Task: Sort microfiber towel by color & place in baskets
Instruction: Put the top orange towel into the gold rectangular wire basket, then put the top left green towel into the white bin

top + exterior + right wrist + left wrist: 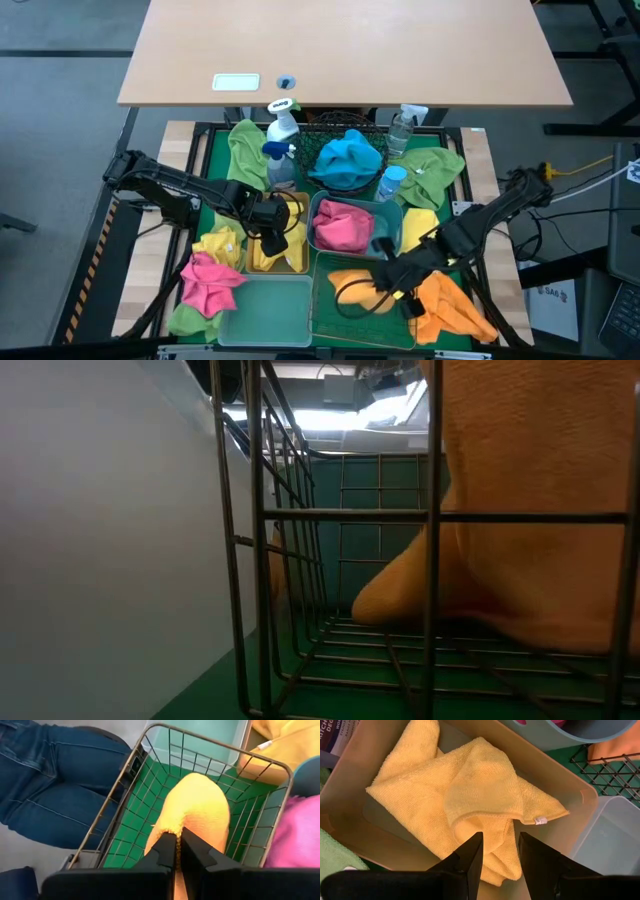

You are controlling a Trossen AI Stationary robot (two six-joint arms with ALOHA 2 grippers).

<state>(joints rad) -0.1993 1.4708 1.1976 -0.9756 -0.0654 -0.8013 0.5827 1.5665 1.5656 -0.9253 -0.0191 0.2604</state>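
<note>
Left tool released, fingers apart, over yellow towel lying in amber bin. Right tool clenched on orange towel, holding it inside brown wire basket at near side of surface

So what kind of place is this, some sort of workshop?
Likely a robotics lab: two arms on a framed bench with a green mat, sorting towels into baskets, a plain desk behind, cables alongside.
</note>
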